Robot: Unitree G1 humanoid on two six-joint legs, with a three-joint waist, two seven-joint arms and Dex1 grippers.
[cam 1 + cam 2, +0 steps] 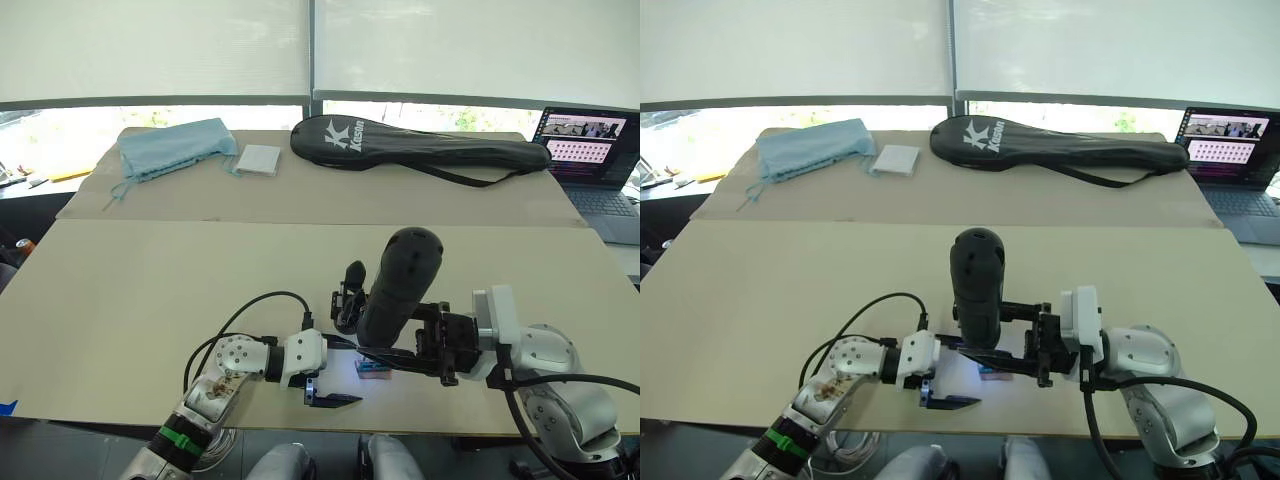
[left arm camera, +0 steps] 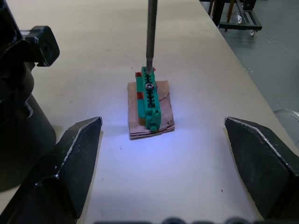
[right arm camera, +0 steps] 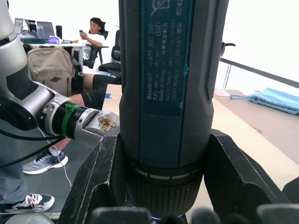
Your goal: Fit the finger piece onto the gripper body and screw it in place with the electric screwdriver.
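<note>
Clamped upright in the right gripper [image 3: 163,186], the matte-black electric screwdriver [image 1: 398,285] lowers its bit, seen from the wide-open left gripper [image 2: 163,163], onto a small green screw holder on a piece of brown cardboard [image 2: 150,105].

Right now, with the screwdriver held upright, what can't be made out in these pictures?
- The gripper body: largely behind the screwdriver in the head views; cut off by the edge in the left wrist view.
- The screwdriver's bit: hidden below the fingers of the right tool in the right wrist view.
- The laptop screen: too small to read.
</note>
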